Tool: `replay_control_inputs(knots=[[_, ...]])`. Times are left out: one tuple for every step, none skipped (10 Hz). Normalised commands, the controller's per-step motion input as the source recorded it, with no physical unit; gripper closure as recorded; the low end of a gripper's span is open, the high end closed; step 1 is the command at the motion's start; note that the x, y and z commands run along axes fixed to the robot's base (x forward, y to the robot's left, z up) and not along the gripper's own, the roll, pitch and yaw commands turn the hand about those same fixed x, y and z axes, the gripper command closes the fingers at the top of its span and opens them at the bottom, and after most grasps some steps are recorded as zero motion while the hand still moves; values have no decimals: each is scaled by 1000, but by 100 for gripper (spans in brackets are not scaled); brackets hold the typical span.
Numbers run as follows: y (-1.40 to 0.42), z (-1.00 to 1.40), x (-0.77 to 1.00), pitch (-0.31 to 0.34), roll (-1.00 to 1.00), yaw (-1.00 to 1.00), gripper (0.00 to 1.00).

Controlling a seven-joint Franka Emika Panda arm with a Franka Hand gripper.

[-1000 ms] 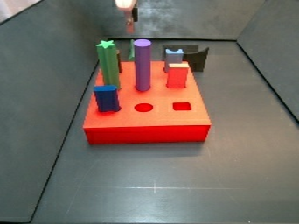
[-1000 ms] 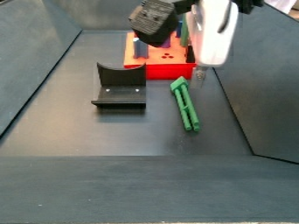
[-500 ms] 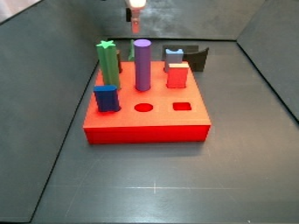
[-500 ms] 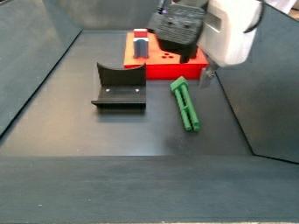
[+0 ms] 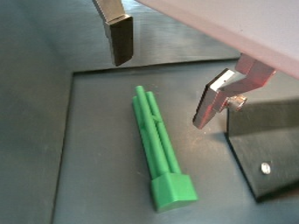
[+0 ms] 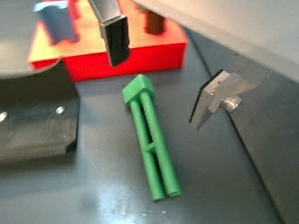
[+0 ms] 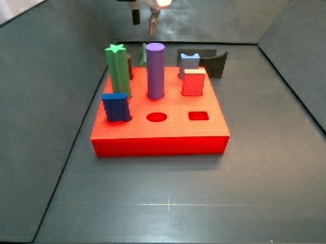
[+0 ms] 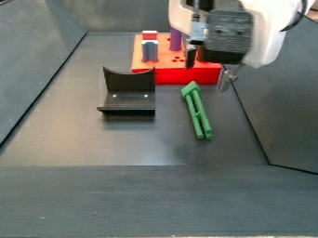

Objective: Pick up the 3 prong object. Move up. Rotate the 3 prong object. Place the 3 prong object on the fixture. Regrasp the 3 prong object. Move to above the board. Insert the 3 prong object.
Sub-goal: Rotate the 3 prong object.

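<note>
Gripper [image 5: 163, 79] open, empty, above 2 prong object [image 5: 159, 149] lying flat on floor between fixture [image 8: 126, 90] and side wall. Risk: off-centre descent, finger striking prongs, skidding it toward board [image 8: 187, 67].

Light is even and fairly dim, with soft, faint shadows on the dark floor [image 8: 137, 139]. Both wrist views are soft, the end effector [image 5: 163, 74] blurred at close range (its silver plates catch pale glare). Side views are low-resolution; the white arm housing [image 8: 267, 28] looks overexposed.
</note>
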Motion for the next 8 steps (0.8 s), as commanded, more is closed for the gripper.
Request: replay_control_inputs(knots=[[4, -37, 30, -8, 3, 1000, 0], [4, -37, 30, -8, 4, 1000, 0], [4, -37, 30, -9, 4, 1000, 0], [4, -37, 30, -10, 5, 1000, 0], [3, -37, 30, -11, 5, 1000, 0], [3, -37, 30, -13, 6, 1000, 0], [3, -37, 30, -14, 6, 1000, 0], [3, -37, 30, -16, 7, 1000, 0]])
